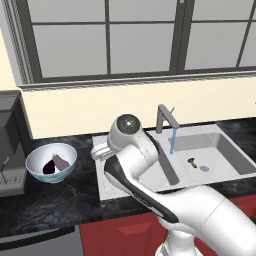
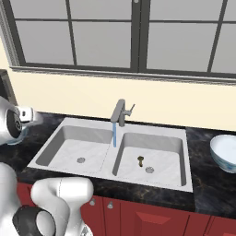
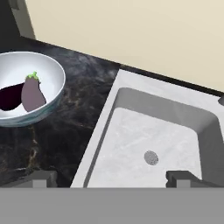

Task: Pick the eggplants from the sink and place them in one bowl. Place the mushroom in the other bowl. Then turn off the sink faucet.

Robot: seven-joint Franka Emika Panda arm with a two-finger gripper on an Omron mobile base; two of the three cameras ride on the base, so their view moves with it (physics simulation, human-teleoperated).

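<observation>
Mushroom (image 2: 140,160) lying in sink's (image 2: 69,120) right basin near drain, well off to right of hand (image 3: 109,179) hovering over left basin; fingers apart, gripping nothing. Eggplants (image 3: 26,94) already sitting in left bowl (image 3: 56,70).

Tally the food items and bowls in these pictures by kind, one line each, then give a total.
Eggplants: 2, a near-black one and a paler greyish-purple one, both in the left bowl
Mushrooms: 1, the mushroom in the right basin of the sink
Bowls: 2, the left one and the right bowl
Total: 5
</observation>
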